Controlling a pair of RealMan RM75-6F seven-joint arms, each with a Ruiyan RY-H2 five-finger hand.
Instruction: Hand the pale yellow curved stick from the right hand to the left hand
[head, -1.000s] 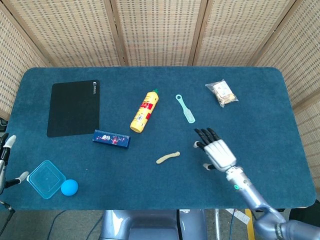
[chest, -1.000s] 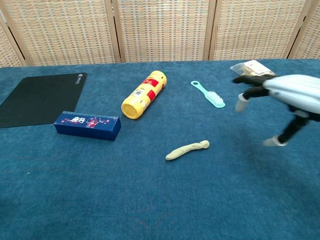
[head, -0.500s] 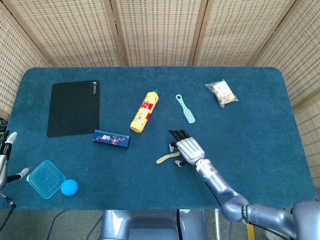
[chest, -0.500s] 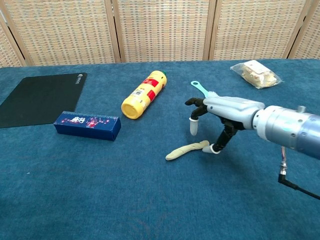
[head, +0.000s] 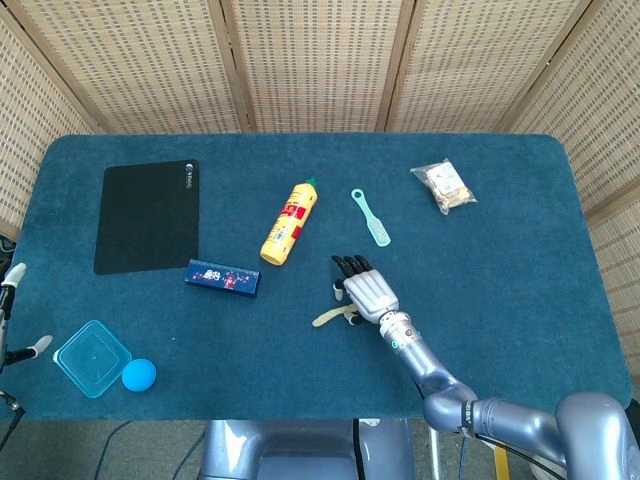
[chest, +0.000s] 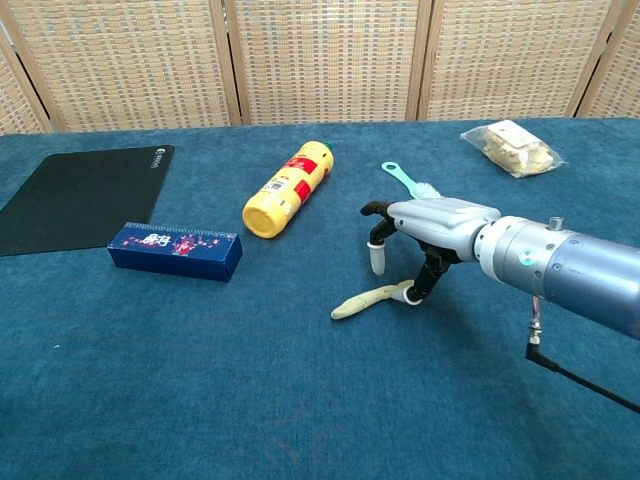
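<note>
The pale yellow curved stick (head: 327, 319) (chest: 362, 302) lies flat on the blue table near the front middle. My right hand (head: 366, 291) (chest: 432, 222) hovers palm down over the stick's right end, fingers spread and arched. One fingertip (chest: 404, 297) touches that end, and nothing is gripped. The stick's right end is hidden under the hand in the head view. My left hand (head: 8, 295) shows only at the far left edge of the head view, off the table, fingers apart and holding nothing.
A yellow bottle (head: 288, 222) (chest: 285, 188) and a blue box (head: 222, 278) (chest: 175, 251) lie left of the stick. A teal brush (head: 371, 217) lies just behind the right hand. A black mat (head: 148, 215), snack bag (head: 444, 186), clear container (head: 92, 358) and blue ball (head: 138, 375) sit further off.
My right hand has swept left across the table and come down over the stick's right end. The stick has stayed where it lay. The left hand has barely shifted.
</note>
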